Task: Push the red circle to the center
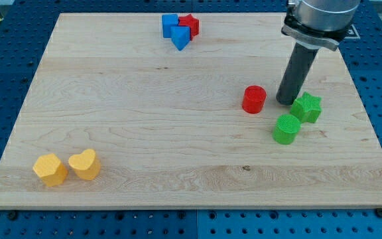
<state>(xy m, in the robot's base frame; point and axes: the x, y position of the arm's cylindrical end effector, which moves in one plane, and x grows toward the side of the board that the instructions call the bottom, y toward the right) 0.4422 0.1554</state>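
Eight small blocks are spread over a pale wooden surface (144, 146) set on a blue pegboard. No jaws are fitted to this arm, so nothing is grasped; a straight dark rod is carried instead, and its tip (286, 102) is planted toward the surface's right edge.

The red circle (254, 99) is found right of the surface's middle, just beside the tip on its left, with a narrow gap seemingly between them. A green star (308, 107) is set close against the tip's other side, and a green cylinder (286, 129) lies just below, toward the near edge.

At the far edge, a blue cube (170, 25), a blue triangle (180, 38) and a red star (190, 25) are clustered together. Near the left corner of the near edge, a yellow hexagon (50, 169) and a yellow heart (85, 164) are placed side by side.

A risk is judged here: if the circle is struck off-centre, it may roll aside and slip past the tip. The green blocks could also be dragged along if the rod is swung wide.

Open room is plentiful leftward; the surface's middle is bare, and every edge is well apart from the circle.
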